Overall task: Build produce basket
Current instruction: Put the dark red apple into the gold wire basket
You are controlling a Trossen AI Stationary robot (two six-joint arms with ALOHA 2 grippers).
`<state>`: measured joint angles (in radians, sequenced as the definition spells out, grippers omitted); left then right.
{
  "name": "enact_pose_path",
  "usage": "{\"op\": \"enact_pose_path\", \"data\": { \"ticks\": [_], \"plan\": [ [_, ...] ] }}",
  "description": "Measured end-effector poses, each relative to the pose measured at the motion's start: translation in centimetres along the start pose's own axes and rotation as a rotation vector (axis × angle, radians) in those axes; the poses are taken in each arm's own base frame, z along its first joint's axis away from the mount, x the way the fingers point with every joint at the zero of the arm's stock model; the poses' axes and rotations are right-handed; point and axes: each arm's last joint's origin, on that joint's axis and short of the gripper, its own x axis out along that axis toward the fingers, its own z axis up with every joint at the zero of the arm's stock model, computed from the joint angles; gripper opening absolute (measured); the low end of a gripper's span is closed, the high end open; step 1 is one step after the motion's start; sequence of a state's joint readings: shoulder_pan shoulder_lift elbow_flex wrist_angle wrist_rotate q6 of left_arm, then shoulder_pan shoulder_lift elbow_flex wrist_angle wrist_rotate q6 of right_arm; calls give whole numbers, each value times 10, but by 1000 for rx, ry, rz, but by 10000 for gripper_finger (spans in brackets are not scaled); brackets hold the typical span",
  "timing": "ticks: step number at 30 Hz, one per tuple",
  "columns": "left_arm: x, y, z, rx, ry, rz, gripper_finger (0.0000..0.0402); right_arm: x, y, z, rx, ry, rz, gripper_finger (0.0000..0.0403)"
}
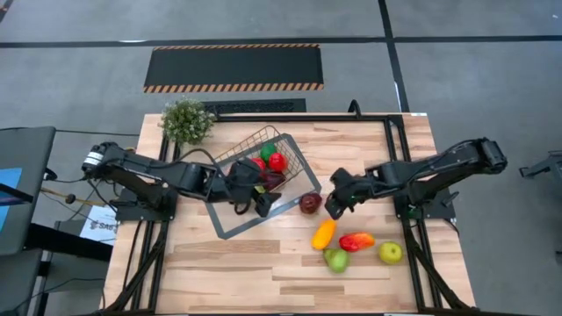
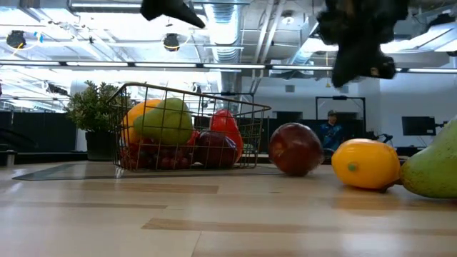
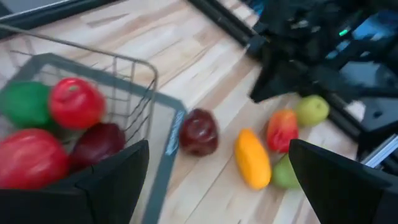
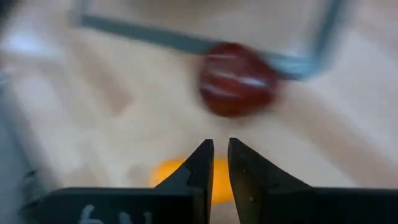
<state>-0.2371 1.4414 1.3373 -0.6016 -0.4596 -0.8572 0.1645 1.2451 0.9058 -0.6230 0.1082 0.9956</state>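
Here: wire-mesh basket [image 1: 294, 158] holds glossy round produce [image 1: 277, 161]; left gripper [image 1: 250, 202] spread wide, right gripper [image 1: 332, 209] near-closed, empty.

Bronze wire-mesh basket [image 1: 290, 154] on grey tray base; contents red, green and dark purple. Dark red apple [image 1: 310, 204] on the pale wood-plank table [image 1: 263, 272]. Orange-yellow piece [image 1: 323, 234], red-and-yellow piece [image 1: 356, 241], green pear [image 1: 336, 260], yellow-green fruit [image 1: 390, 253]. Black, yellow-striped floor mat [image 1: 234, 68].
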Motion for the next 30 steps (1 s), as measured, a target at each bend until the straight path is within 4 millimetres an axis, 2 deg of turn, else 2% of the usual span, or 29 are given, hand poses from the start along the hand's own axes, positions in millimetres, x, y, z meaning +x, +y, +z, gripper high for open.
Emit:
{"op": "enact_pose_path", "data": {
  "ticks": [3, 6, 13, 17, 23, 26, 30],
  "plan": [
    [13, 3, -10, -46, -39, -31, 371, 6, -17, 1, 27, -53, -226, 69],
    [21, 6, -19, -112, -40, -52, 371, 24, -28, 10, -11, -44, -351, 65],
    [24, 5, -35, -145, 28, -98, 371, 80, -46, 39, -120, -32, -411, 54],
    [18, -2, -43, -147, 52, -126, 371, 104, -52, 52, -134, -9, -324, 46],
    [9, -12, -58, -139, 82, -150, 371, 120, -35, 37, -138, 116, -135, 25],
    [6, -14, -61, -135, 72, -144, 371, 117, -18, 28, -187, 114, -83, 15],
    [6, -13, -62, -139, 60, -131, 371, 101, 12, 21, -269, 95, 53, 11]
  ]
}}
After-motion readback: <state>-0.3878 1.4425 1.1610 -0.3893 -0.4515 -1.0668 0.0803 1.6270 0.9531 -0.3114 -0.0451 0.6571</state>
